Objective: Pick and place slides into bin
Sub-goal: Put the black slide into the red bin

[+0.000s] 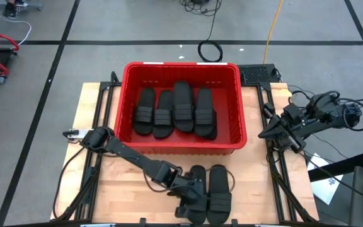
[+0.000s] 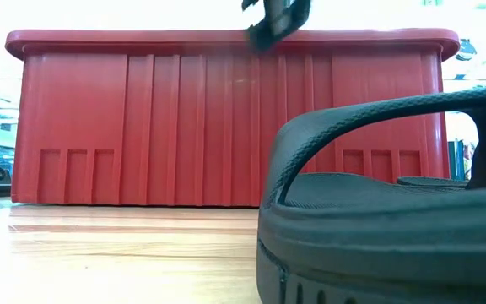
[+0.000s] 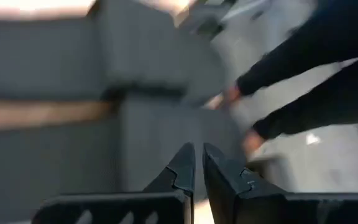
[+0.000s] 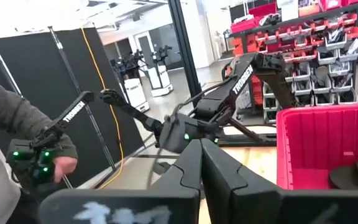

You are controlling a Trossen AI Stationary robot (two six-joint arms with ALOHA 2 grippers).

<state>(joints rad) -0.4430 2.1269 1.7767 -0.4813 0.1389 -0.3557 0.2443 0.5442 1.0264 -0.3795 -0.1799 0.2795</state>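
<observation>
Red bin point(image 1: 181, 70) sits at table's point(image 1: 87, 120) far middle; four black slides point(image 1: 175, 112) lie side by side inside it. Two more slides point(image 1: 219, 192) lie on table in front of bin, near front edge. Left arm stretches low from bin's left side, diagonally across table; left gripper point(image 1: 191, 203) sits over left slide of front pair, fingers point(image 3: 182, 171) nearly together, grip on slide not discernible. Right arm folded beside bin's right side, reaching in over table's right edge; right gripper point(image 1: 266, 133) closed, empty.
</observation>
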